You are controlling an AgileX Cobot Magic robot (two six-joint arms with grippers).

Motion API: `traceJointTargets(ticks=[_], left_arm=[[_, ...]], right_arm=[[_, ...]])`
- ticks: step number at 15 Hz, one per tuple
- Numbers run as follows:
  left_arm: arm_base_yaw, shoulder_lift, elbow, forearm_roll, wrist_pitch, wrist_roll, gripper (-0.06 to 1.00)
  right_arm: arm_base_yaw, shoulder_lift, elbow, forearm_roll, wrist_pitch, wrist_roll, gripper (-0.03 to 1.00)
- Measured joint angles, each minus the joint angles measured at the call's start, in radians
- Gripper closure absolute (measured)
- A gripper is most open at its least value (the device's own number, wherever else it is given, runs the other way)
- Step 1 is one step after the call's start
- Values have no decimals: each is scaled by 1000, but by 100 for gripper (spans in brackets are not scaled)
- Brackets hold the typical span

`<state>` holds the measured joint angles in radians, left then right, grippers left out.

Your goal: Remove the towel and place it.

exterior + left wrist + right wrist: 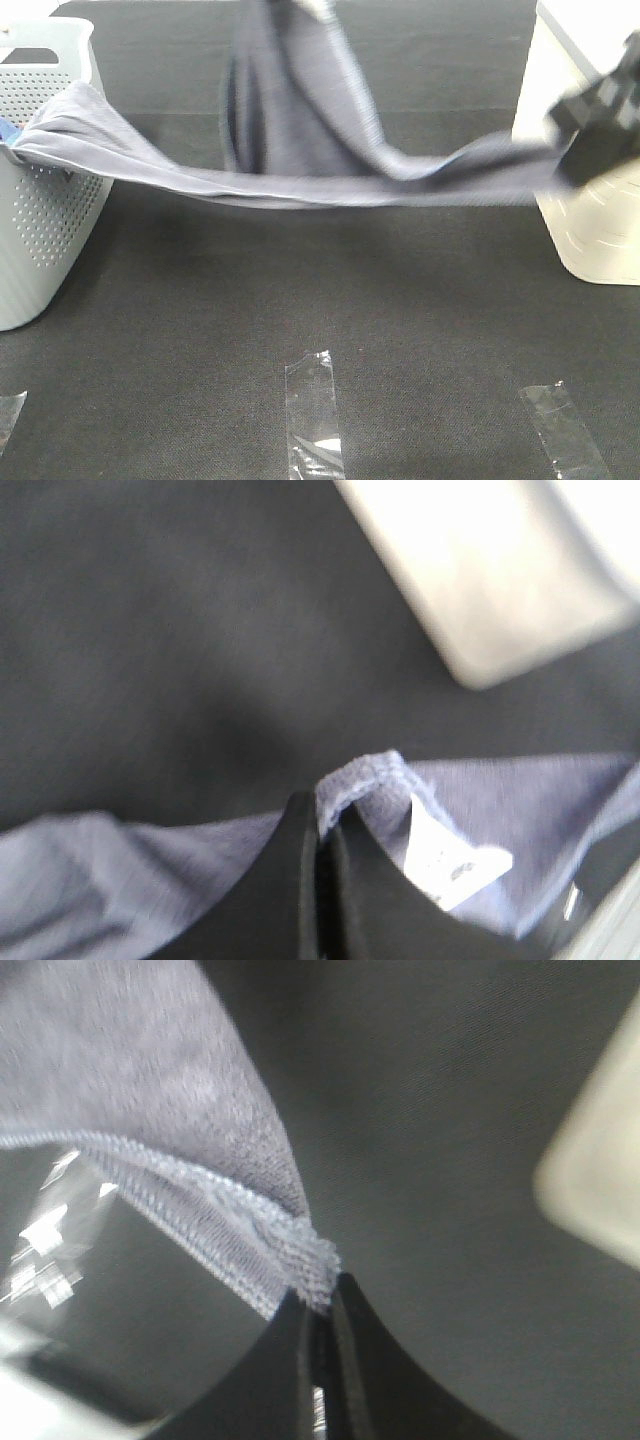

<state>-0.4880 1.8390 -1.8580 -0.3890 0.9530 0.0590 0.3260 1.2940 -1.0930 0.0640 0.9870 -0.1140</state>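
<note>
The slate-grey towel [300,130] hangs stretched above the black table. One end still lies over the rim of the grey perforated basket [50,220] at the left. A middle part rises to the top edge of the exterior view, where my left gripper is cut off. In the left wrist view my left gripper [322,825] is shut on the towel's hem [365,780], beside a white label [445,860]. My right gripper [575,150], blurred, is shut on the towel's other end in front of the cream container. The right wrist view shows the gripper [322,1305] pinching a corner [300,1250].
A cream container [590,230] stands at the right edge. It also shows in the left wrist view [500,570] and the right wrist view [600,1190]. A bit of blue cloth [7,132] shows in the basket. Strips of clear tape [312,410] lie on the table's front.
</note>
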Motion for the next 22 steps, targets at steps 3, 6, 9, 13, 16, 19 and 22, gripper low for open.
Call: traceJointTargets(ticks=[3,6,9,13,16,19,22], left_arm=[[0,71,1,-187,-253,78,94],[0,82,-6,-291,-517,235,94],[6,82,-68,-271,-752,390,94],[92,82,-186,-212,-1097,483,94],[148,80,-252,-208,-1084,483,94],[164,82,-261,-152,-833,486,94],[164,81,-261,-95,-664,486,94]], right_arm=[[0,17,-149,-192,18,114,97],[0,93,-316,-315,-27,143,97],[0,188,-503,-389,-189,144,97],[0,296,-717,-493,-520,144,97],[0,306,-797,-507,-606,152,97],[0,315,-798,-506,-580,154,97],[0,326,-798,-489,-539,155,97]])
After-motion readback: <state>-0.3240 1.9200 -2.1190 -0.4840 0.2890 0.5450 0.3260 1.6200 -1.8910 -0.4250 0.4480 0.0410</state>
